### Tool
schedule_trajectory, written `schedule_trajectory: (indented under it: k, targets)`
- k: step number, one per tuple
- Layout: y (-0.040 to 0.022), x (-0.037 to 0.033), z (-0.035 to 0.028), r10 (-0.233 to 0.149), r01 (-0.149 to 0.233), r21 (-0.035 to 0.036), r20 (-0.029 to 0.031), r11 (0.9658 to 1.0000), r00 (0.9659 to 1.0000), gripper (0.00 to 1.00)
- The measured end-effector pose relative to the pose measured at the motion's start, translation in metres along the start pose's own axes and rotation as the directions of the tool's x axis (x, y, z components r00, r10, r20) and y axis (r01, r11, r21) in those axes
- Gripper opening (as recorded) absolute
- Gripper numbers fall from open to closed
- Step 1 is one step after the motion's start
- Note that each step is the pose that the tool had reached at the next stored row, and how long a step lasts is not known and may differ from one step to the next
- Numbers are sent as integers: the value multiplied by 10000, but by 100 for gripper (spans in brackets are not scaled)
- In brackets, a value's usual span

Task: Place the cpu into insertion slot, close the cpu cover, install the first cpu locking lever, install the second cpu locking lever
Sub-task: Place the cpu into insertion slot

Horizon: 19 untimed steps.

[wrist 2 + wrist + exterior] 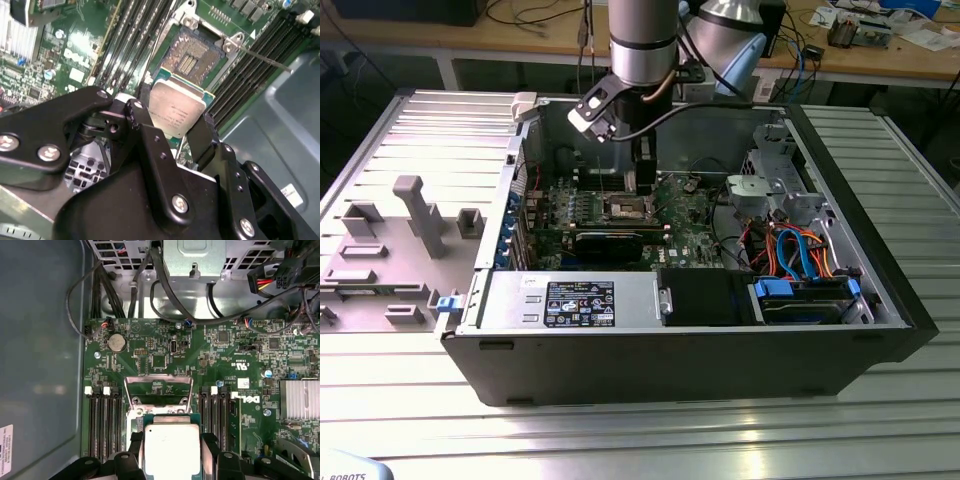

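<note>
The big black computer case (670, 340) lies open on its side on a metal table (620, 440). The robot arm (642, 40) comes straight down into the case from above, and its wrist points down at the green board (695, 215). The gripper (642, 185) hangs low over the middle of that board. The work looks to be at the first step, putting the chip in its place. In both wrist views the gripper (175, 112) (172, 455) has its two black fingers (142, 107) pressed on two opposite edges of the cpu (176, 109) (172, 447). The gap between them is just as wide as the chip. The cpu is up in the air, shiny side up, and it is not in the socket yet. The cpu cover (158, 380) is flipped up and open. The insertion slot (192, 55) is bare, and its dark middle shows. The chip sits near the slot and partly over it, but it is off to one side. I think it has to be moved right over the slot, kept flat, with its corners matching the slot's, and then let down softly so nothing bends. A thin metal rod (265, 60) sticks out beside the slot. It may be one of the locking levers, and it is not hooked down. The long memory slots (105, 420) run on both sides of the socket.
</note>
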State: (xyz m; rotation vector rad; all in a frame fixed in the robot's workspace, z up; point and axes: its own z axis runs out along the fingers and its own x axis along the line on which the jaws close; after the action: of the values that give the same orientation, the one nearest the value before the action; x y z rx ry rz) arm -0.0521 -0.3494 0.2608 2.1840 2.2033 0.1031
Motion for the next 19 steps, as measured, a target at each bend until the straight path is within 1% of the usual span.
schedule_trajectory:
  k: [2, 3, 5, 7, 8, 9, 11, 12, 17, 19]
  targets:
    - [-22, 2, 46, -1, 1, 2, 0, 10000, 10000, 54]
    - [-44, 4, 75, -2, 2, 3, 2, 10000, 10000, 54]
    - [-127, 7, 124, -35, 35, 3, -1, 10000, 10000, 54]
    - [-167, 13, 161, -87, 87, 5, -6, 10000, 10000, 54]
    - [-186, 43, 198, -86, 86, 5, -6, 10000, 10000, 54]
    - [-190, 58, 217, -86, 86, 4, -7, 10000, 10000, 54]
    - [-195, 85, 282, -80, 80, 5, -5, 10000, 10000, 54]
    - [-197, 85, 314, -70, 70, 4, -4, 10000, 10000, 54]
    - [-206, 83, 417, 52, -52, 3, 5, 10000, 10000, 54]
    - [-211, 83, 480, 107, -107, 20, 9, 9999, 9999, 54]
